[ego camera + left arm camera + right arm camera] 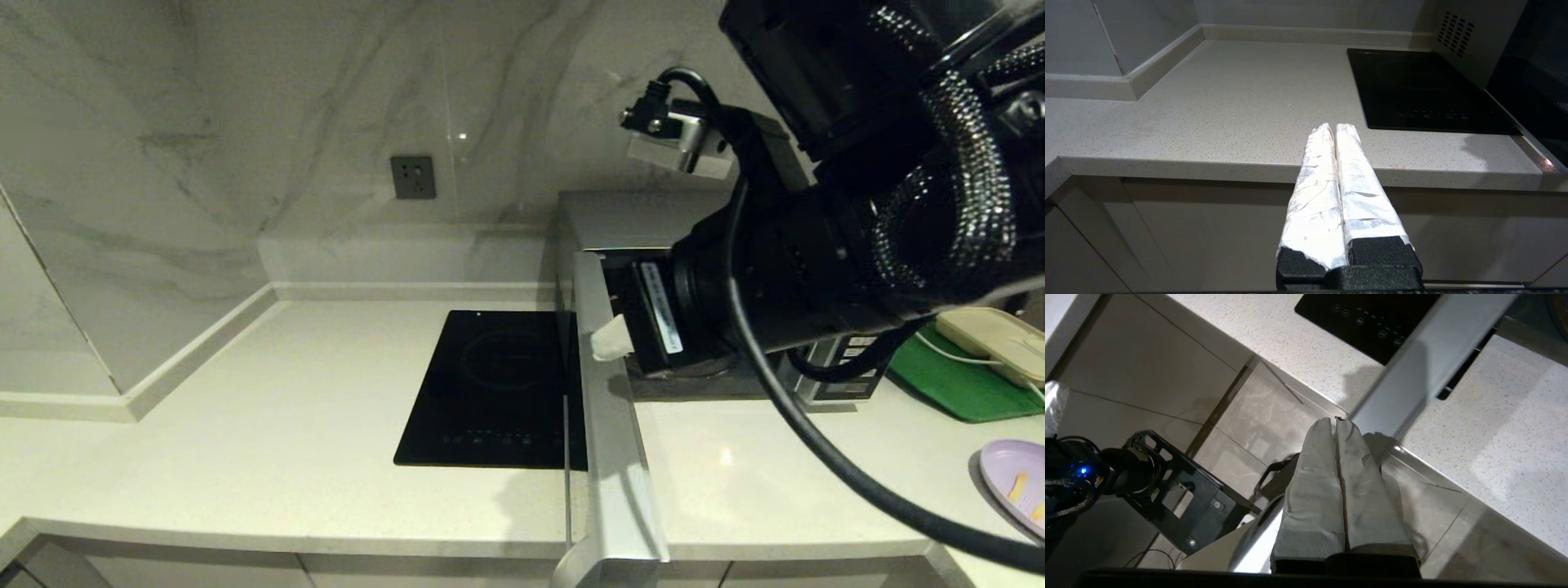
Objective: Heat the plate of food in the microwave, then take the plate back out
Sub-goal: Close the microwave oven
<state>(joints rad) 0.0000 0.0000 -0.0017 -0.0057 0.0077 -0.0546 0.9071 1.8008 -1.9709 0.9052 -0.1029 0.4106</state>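
The silver microwave [637, 216] stands at the back right of the counter with its door [612, 425] swung wide open toward me, edge-on. My right gripper [611, 339] is shut on nothing, its wrapped tips above the door's top edge; in the right wrist view the right gripper [1335, 420] sits beside the door's silver edge [1425, 371]. The lavender plate of food [1020, 486] lies on the counter at the far right, partly cut off. My left gripper [1335, 126] is shut and empty, parked low before the counter's front edge.
A black glass hob [498, 388] is set in the counter left of the door. A green tray [955, 380] with a beige container [992, 339] lies right of the microwave. The right arm hides the oven cavity. A wall socket [412, 177] is behind.
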